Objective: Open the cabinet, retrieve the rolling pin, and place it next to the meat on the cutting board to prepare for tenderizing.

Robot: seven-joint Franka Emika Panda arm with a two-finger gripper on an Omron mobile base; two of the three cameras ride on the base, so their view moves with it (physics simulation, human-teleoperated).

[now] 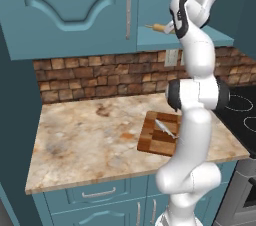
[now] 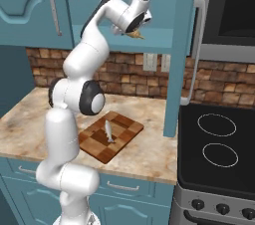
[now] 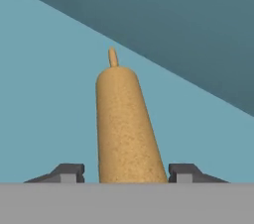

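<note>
The cabinet [image 1: 75, 5] has its left door shut, and its right door [image 2: 182, 45] swung open. Inside, the tan rolling pin [image 3: 126, 124] lies on the shelf, with one peg end [image 1: 159, 28] poking out past the arm. My gripper [image 3: 125, 173] reaches into the cabinet and straddles the pin's middle. The jaws are open, with a narrow gap still visible beside one fingertip [image 3: 72, 172]. Below on the counter, the pale meat [image 1: 165, 128] lies on the striped cutting board [image 1: 152, 142]; both also show in the right base view, the meat [image 2: 108, 132] on the cutting board [image 2: 122, 137].
The open cabinet door hangs over the counter's right end beside the black stove [image 2: 216, 139]. A microwave [image 2: 234, 5] sits above the stove. The marbled counter [image 1: 85, 135] spreads left of the board, backed by a brick wall [image 1: 100, 77]. Teal drawers [image 1: 97, 193] run below.
</note>
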